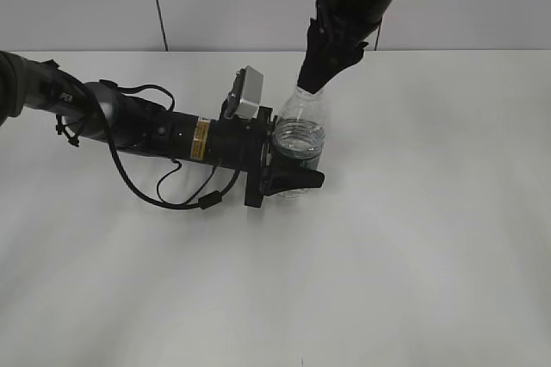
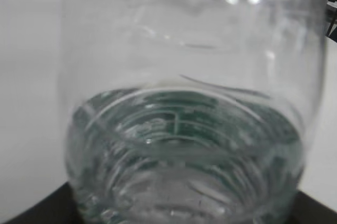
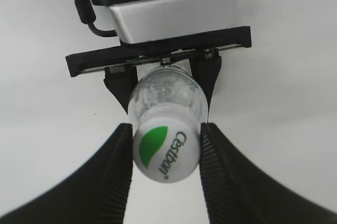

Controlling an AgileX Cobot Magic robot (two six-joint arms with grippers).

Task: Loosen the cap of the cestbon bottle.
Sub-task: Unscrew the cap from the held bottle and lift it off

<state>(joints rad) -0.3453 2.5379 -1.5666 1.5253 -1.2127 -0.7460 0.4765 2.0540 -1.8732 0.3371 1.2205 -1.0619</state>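
Observation:
The cestbon bottle [image 1: 300, 136] stands upright on the white table, clear with water and a dark green label low on its body. My left gripper [image 1: 291, 169] is shut on the bottle's lower body from the left. In the left wrist view the bottle [image 2: 189, 129] fills the frame. My right gripper [image 1: 315, 81] comes down from above and covers the cap in the exterior view. In the right wrist view the white cap [image 3: 174, 156] with a green leaf mark sits between the right gripper's fingers [image 3: 166, 127], touching both. The bottle's body [image 3: 168, 91] shows below it.
The white table [image 1: 430, 238] lies all around the bottle. The left arm and its cables [image 1: 164, 186] stretch across the table's left side. A grey wall [image 1: 482, 5] rises behind the table.

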